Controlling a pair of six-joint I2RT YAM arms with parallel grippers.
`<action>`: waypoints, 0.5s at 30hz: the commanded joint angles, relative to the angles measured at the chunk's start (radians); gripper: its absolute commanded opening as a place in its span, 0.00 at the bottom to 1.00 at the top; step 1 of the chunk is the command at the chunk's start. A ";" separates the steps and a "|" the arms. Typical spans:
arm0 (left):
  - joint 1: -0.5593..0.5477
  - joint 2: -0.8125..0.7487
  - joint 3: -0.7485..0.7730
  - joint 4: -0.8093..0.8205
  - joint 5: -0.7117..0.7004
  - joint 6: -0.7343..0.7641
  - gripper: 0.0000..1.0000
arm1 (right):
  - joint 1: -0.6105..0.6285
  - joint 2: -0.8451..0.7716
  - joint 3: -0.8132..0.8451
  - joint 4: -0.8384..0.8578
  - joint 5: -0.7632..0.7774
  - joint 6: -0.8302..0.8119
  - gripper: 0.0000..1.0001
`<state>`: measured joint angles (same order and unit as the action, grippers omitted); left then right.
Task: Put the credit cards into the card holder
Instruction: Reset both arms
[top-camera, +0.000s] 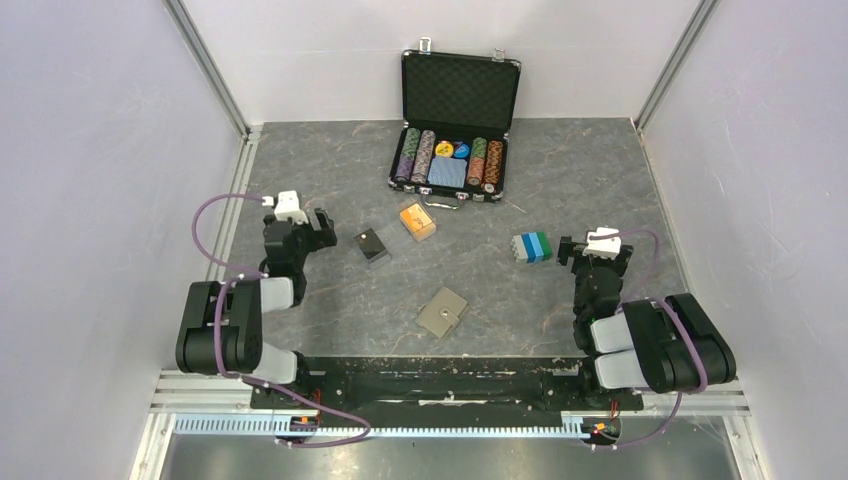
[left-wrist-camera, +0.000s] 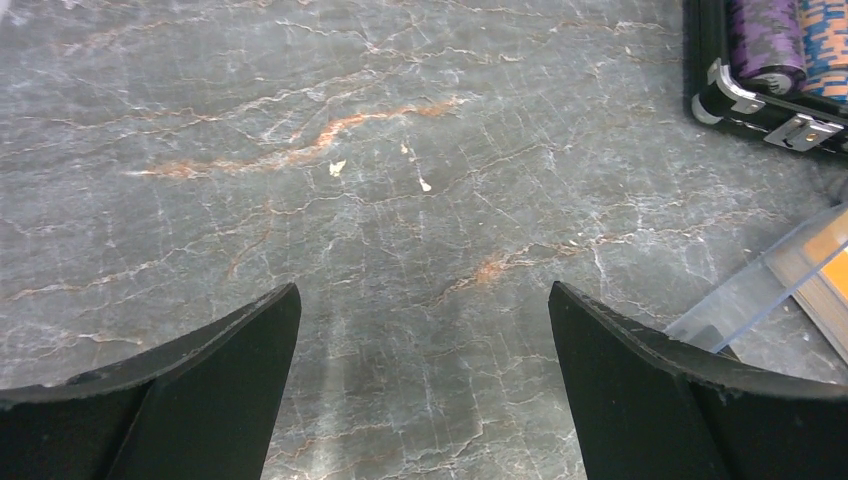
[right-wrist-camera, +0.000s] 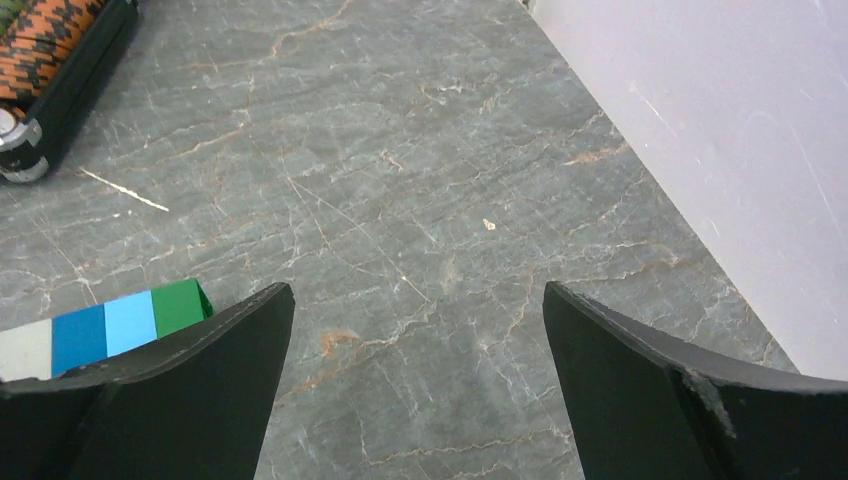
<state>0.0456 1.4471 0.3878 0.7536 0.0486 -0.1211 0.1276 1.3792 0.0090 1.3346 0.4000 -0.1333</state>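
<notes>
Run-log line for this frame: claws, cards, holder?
left claw open, empty | right claw open, empty | orange cards, black card on table | card holder folded, on table | nothing grasped

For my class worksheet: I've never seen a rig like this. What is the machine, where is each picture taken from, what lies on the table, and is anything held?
Two robot arms are bolted at the near edge of the table. One picture looks down from above; the other two come from a camera on each wrist. On the table lie a khaki wallet, orange cards, a black card, coloured blocks and an open poker chip case. The left gripper and right gripper stand open, holding nothing.
</notes>
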 joint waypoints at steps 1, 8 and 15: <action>-0.080 0.044 -0.132 0.348 -0.116 0.093 1.00 | -0.004 0.000 -0.107 0.106 0.010 -0.015 0.98; -0.092 0.023 -0.109 0.274 -0.186 0.083 1.00 | -0.003 -0.001 -0.109 0.112 0.014 -0.015 0.98; -0.093 0.021 -0.107 0.272 -0.180 0.085 1.00 | -0.004 -0.001 -0.109 0.112 0.014 -0.015 0.98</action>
<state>-0.0483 1.4715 0.2646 0.9554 -0.1043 -0.0872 0.1276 1.3796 0.0090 1.3811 0.4000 -0.1360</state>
